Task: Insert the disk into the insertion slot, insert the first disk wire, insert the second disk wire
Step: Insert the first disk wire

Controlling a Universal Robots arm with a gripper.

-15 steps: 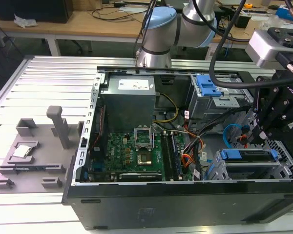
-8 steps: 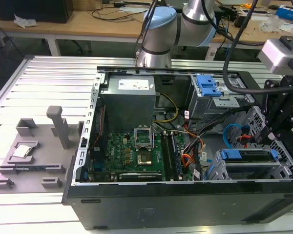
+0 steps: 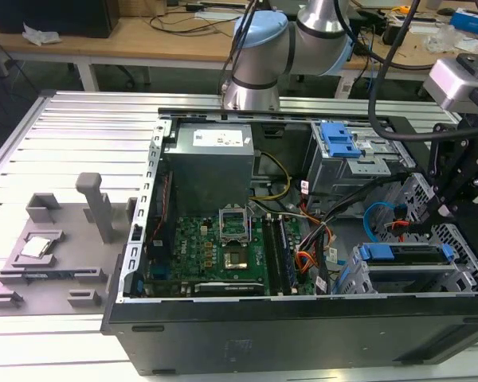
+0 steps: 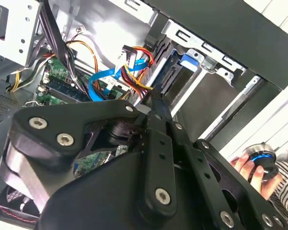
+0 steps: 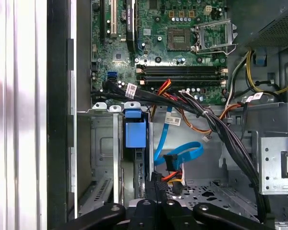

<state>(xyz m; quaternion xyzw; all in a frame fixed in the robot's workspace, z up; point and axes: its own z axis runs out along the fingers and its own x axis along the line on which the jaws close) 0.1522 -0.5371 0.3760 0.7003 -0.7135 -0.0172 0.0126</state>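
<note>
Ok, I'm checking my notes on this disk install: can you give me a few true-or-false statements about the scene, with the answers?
1. The disk sits in the insertion slot. True.
2. The CPU socket carries a cooler. False: it is bare, with nothing mounted on it.
3. A blue flat cable lies close to the end effector. True.
4. The computer case is closed. False: it lies on its side with the interior open to view.
</note>
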